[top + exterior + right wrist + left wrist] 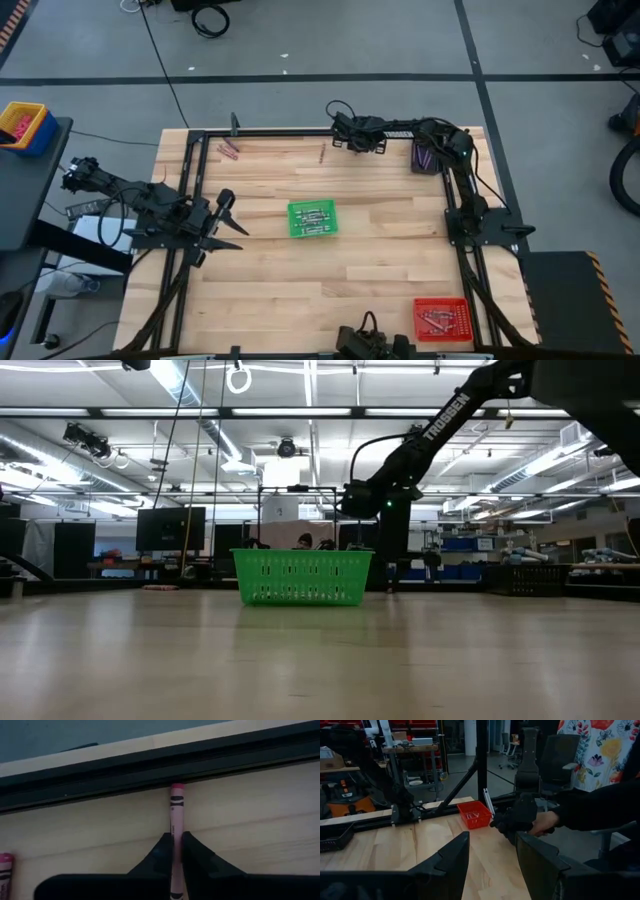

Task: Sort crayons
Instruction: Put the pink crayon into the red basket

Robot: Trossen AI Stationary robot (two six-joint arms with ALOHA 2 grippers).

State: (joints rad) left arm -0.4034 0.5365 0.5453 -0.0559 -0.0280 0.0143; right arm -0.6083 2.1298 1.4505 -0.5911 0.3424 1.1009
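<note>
Pink wax is what the right gripper has hold of: its two dark fingers are pressed onto a single crayon lying on the wooden table, right by the black frame rail at the far edge. Another pink crayon lies off to one side of it. From above, that right arm reaches along the far rail, and a few more loose crayons lie near the far left corner. A green tray sits mid-table with crayons in it, a red tray at the near right corner holds some too, and a dark tray sits at the far right. The left gripper waits over the table's left side, jaws spread with nothing between them
</note>
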